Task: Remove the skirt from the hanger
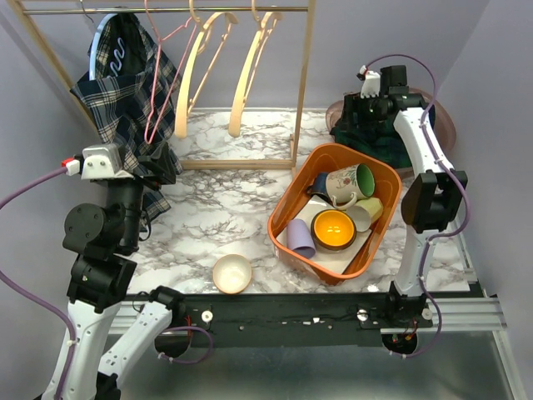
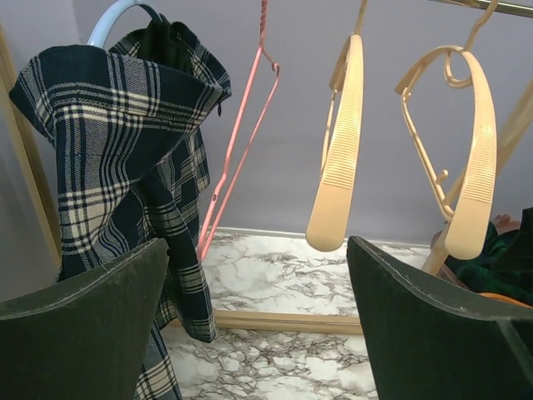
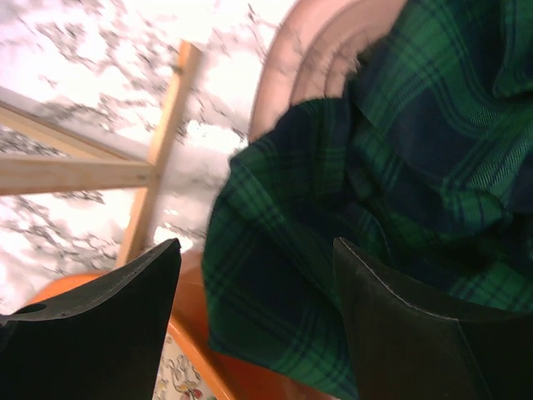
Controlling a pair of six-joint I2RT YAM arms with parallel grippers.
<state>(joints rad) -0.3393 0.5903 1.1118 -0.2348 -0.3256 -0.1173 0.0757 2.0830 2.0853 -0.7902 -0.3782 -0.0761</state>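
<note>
Nearest of all, at the near edge of the counter (image 1: 208, 221), stands the left arm (image 1: 107, 218). Its jaws are spread fully apart, hold nothing, and point toward the rack. Just beyond them hangs the skirt (image 2: 125, 167), a dark blue and white check. It is draped over the light blue hanger (image 2: 107, 23) at the left end of the rail, and its lower part falls close beside the left finger (image 2: 83, 333).

The cloth looks soft, light and limp, so it probably bunches and slides rather than keeping any shape. The hanger hangs only by its hook and may swing when the cloth is pulled. A good place to take hold seems to be the thick folded edge near the top, where several layers give the jaws something to pinch. A pull on the thin lower edge alone might drag the hanger along.

To the right hang a pink wire hanger (image 2: 241, 150) and two cream hangers (image 2: 337, 167), all bare. Further right stands an orange bin (image 1: 333, 154) with mugs. At the far right, the right arm (image 1: 420, 158) reaches over a green checked cloth (image 3: 391, 192), its jaws parted and gripping nothing.
</note>
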